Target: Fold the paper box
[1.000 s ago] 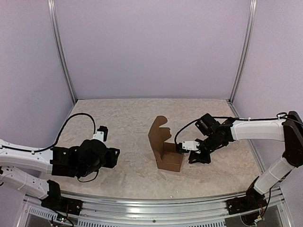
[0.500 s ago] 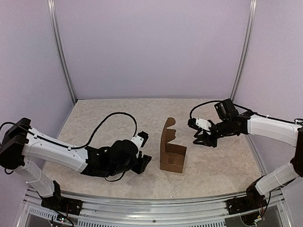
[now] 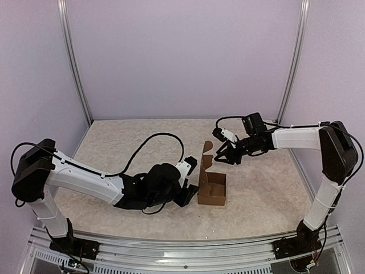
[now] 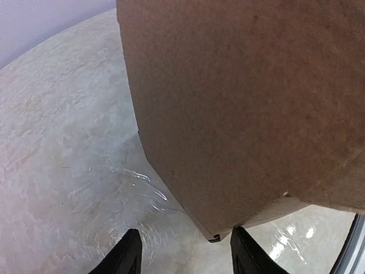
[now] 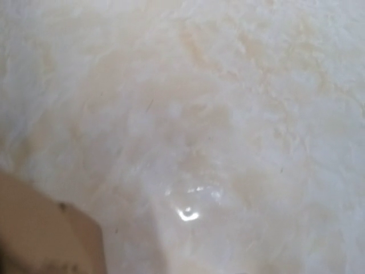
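The paper box (image 3: 212, 188) is brown cardboard, standing open-topped on the table with one tall flap (image 3: 206, 155) upright at its back left. My left gripper (image 3: 188, 197) is low at the box's left side. In the left wrist view the box wall (image 4: 245, 97) fills the upper right of the frame, and my left gripper (image 4: 185, 254) is open with the box's bottom corner between the fingertips (image 4: 130, 251). My right gripper (image 3: 225, 155) hovers just right of the flap's top and looks open and empty. The right wrist view is blurred, showing the table and a brown cardboard edge (image 5: 40, 228), with no fingers.
The marbled beige table (image 3: 131, 142) is enclosed by lilac walls with metal posts (image 3: 74, 63) at the back corners. A black cable (image 3: 154, 142) loops over the left arm. A metal rail (image 3: 182, 248) runs along the near edge.
My left gripper has swept right across the table to the box's left wall. My right gripper has left the box's right side, risen and moved back-left beside the flap. The box shifted slightly right.
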`<action>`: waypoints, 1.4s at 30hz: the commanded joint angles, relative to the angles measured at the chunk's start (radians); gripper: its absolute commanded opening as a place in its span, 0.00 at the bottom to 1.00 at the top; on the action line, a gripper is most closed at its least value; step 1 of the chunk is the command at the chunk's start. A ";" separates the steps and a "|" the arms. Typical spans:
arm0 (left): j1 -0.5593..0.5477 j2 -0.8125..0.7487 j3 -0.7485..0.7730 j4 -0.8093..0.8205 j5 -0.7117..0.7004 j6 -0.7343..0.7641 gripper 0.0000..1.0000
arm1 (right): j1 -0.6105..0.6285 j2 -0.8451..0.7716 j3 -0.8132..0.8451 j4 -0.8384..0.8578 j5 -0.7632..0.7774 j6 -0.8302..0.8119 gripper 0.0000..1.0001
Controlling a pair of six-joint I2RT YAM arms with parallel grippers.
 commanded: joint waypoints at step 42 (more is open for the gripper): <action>0.191 0.080 0.093 0.101 0.193 0.247 0.51 | -0.094 -0.065 -0.099 -0.069 -0.045 -0.042 0.37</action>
